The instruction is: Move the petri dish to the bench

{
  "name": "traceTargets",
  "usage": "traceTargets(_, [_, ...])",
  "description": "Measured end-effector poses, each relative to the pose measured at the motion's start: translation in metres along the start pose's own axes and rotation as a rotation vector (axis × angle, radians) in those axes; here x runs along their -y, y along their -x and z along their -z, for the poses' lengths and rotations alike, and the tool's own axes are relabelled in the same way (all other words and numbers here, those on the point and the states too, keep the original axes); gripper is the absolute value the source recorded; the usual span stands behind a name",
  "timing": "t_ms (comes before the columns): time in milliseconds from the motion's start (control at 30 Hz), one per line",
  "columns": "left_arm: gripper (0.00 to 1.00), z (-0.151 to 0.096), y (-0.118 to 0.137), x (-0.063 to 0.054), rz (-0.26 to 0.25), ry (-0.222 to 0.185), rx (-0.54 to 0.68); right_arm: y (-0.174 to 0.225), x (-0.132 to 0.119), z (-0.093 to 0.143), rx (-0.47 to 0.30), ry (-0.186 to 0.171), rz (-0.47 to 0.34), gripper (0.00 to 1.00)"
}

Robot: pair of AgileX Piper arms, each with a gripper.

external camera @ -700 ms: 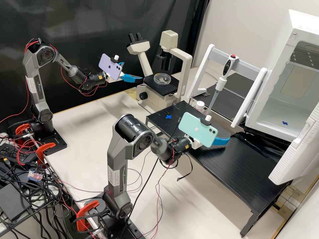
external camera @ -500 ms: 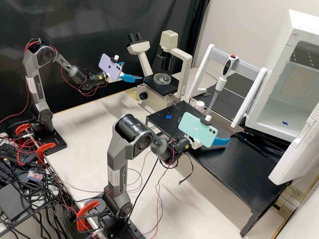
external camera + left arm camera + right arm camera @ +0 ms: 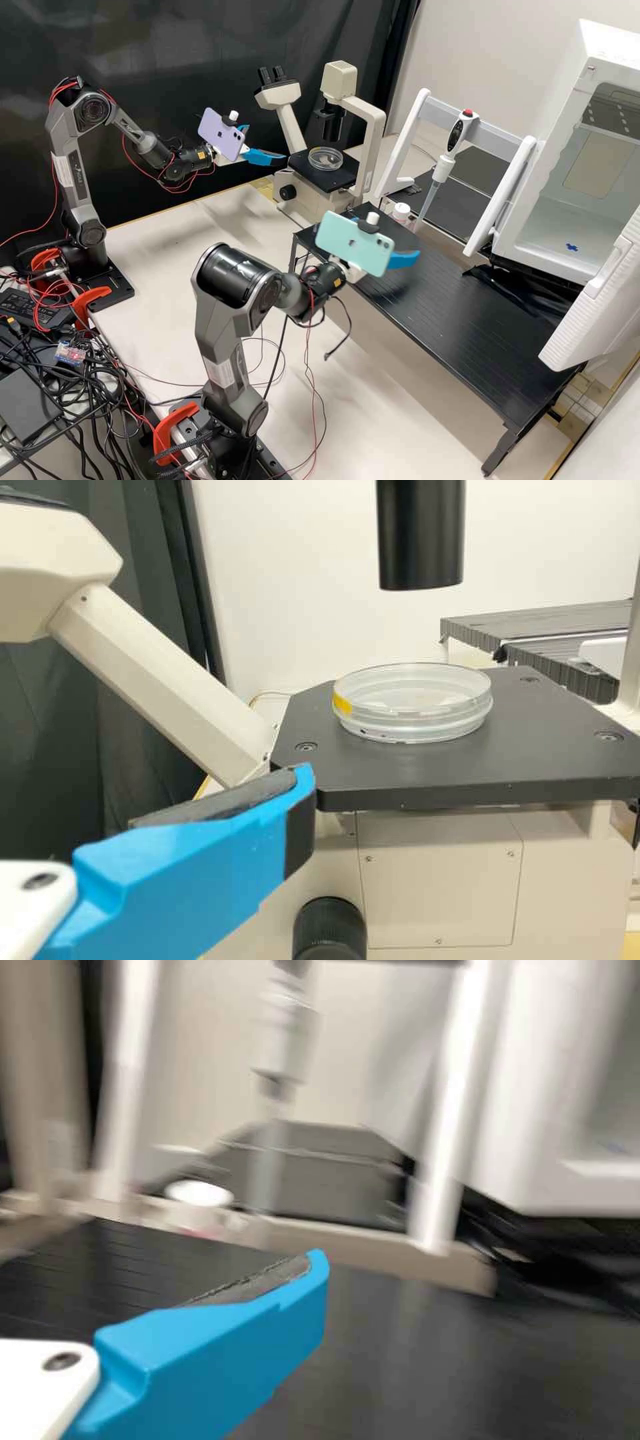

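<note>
A: Transfer status?
B: Pending. Petri dish (image 3: 325, 159) rests on microscope (image 3: 327, 181). Left gripper (image 3: 268, 144): open, empty, near microscope; right gripper (image 3: 403, 260): open, farther off.
A: Remaining?
B: Grasp, lift, place on bench (image 3: 460, 313).

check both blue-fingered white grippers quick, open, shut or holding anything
Left white gripper with bright blue fingers, left gripper: open, empty.
Right, same type, right gripper: open, empty.

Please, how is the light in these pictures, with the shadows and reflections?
High view: soft shadows on the pale table top, dull sheen on the black curtain; left wrist view: bright wall behind the clear petri dish; right wrist view: pale reflections on the black bench.
</note>
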State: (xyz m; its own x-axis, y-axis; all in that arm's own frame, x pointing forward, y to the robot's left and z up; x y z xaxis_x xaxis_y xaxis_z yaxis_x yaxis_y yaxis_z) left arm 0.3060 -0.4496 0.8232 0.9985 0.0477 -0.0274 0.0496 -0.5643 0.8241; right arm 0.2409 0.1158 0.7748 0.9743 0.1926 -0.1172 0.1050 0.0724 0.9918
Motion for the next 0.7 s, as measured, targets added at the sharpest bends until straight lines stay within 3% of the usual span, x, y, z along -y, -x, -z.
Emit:
traceTargets(267, [1.00,0.000,0.000,0.000,0.000,0.000,0.000,0.005,0.043,0.079,-0.223,0.138,0.041,1.00])
traceTargets(433, [1.00,0.000,0.000,0.000,0.000,0.000,0.000,-0.012,0.068,0.113,-0.294,0.197,0.069,1.00])
traceTargets(567, [1.00,0.000,0.000,0.000,0.000,0.000,0.000,-0.034,0.079,0.135,-0.303,0.189,0.093,1.00])
traceTargets(700, [1.00,0.000,0.000,0.000,0.000,0.000,0.000,-0.058,0.082,0.158,-0.307,0.154,0.119,1.00])
